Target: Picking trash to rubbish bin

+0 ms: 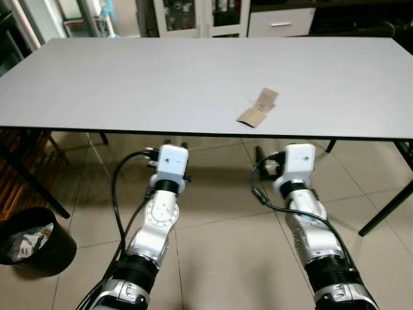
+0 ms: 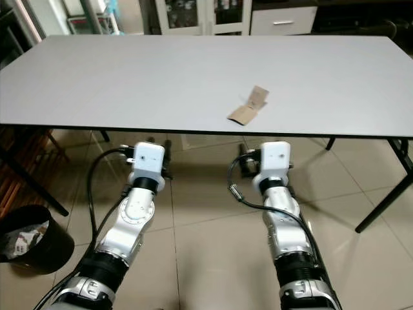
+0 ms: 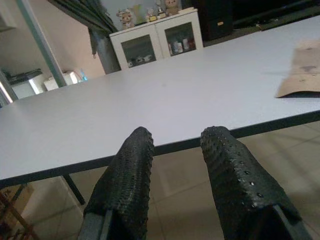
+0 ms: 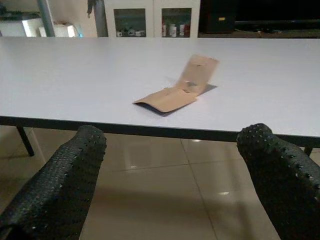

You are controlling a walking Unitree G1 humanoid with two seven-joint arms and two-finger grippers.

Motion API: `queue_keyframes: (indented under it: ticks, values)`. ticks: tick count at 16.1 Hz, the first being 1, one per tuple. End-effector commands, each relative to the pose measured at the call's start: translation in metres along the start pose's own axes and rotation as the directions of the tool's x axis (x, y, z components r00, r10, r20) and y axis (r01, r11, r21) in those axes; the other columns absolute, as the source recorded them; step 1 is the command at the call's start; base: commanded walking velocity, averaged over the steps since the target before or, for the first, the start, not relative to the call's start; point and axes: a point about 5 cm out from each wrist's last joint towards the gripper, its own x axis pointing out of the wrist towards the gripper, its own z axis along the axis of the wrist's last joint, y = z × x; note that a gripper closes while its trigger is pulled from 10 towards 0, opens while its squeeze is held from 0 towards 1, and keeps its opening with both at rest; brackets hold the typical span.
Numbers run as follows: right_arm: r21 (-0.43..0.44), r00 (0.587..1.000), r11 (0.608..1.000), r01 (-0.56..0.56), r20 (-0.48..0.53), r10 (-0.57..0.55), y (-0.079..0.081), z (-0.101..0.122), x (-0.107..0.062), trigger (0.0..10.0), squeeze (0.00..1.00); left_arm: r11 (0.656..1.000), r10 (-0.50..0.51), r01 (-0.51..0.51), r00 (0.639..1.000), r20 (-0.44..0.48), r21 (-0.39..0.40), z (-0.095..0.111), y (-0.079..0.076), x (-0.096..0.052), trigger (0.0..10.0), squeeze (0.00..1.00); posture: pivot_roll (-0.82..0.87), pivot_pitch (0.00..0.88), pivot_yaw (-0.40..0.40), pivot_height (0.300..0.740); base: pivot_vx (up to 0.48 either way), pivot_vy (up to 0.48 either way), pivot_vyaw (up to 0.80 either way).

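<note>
In the left eye view, a grey table (image 1: 193, 77) is seen from above, with a folded piece of brown paper trash (image 1: 258, 108) lying on it close to the near edge, right of the middle. Both silver arms are held in front of that near edge, over the tiled floor (image 1: 219, 252). The right gripper (image 1: 266, 159) sits just in front of the edge, almost directly in line with the paper; the left gripper (image 1: 169, 146) is further along the edge to the left. A black rubbish bin (image 1: 32, 242), lined and holding some scraps, stands on the floor at the left, beside a table leg.

The right eye view gives the same layout, the paper near the front edge and the bin at the lower left.

In the left wrist view, the two black fingers (image 3: 130, 180) are seen slightly parted, with the table edge ahead and the paper off to one side.

In the right wrist view, the fingers (image 4: 75, 175) are spread wide, nothing between them; the paper lies beyond the table edge, ahead of the gap.
</note>
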Motion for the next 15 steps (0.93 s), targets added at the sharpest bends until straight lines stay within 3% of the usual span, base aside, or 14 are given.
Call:
queue_keyframes:
  ticks: [1,5,15]
  values:
    - [0.007,1.000,1.000,-0.022,0.012,0.022,0.0097,0.0030,0.0021,10.0,0.00,0.999,0.027,-0.027,1.000,-0.005,0.019,-0.0006,0.0105,0.0027,10.0,0.00,-0.08,0.052,0.035,0.740,0.277,0.000,0.00]
    - [0.008,1.000,1.000,-0.023,0.009,0.023,0.0102,0.0028,0.0027,10.0,0.00,0.999,0.032,-0.032,0.999,-0.011,0.044,-0.0018,0.0118,0.0030,10.0,0.00,-0.07,0.058,0.035,0.740,0.373,0.000,0.00]
    - [0.000,1.000,1.000,-0.030,0.001,0.030,0.0103,0.0020,0.0032,10.0,0.00,0.998,0.043,-0.042,0.999,-0.022,0.052,-0.0032,0.0127,0.0035,10.0,0.00,-0.07,0.058,0.033,0.740,0.331,-0.332,0.00]
